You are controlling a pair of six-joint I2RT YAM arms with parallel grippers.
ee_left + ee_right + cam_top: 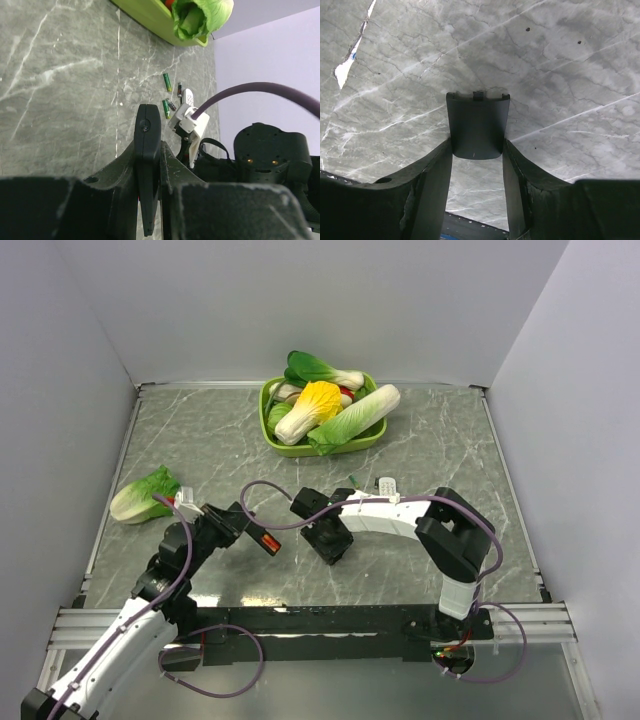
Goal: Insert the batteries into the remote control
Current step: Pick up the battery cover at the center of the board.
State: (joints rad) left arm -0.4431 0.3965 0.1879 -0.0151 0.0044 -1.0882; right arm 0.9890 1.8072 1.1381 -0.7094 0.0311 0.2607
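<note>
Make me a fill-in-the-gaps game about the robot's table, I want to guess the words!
1. The left fingers grip the slim ____ remote control.
2. The vegetables sit in a ____ bowl.
3. The batteries lie on the table beside a second remote, coloured ____.
4. The small black cover is between the right fingers, not the ____ ones.
Missing words: black, green, white, left.
</note>
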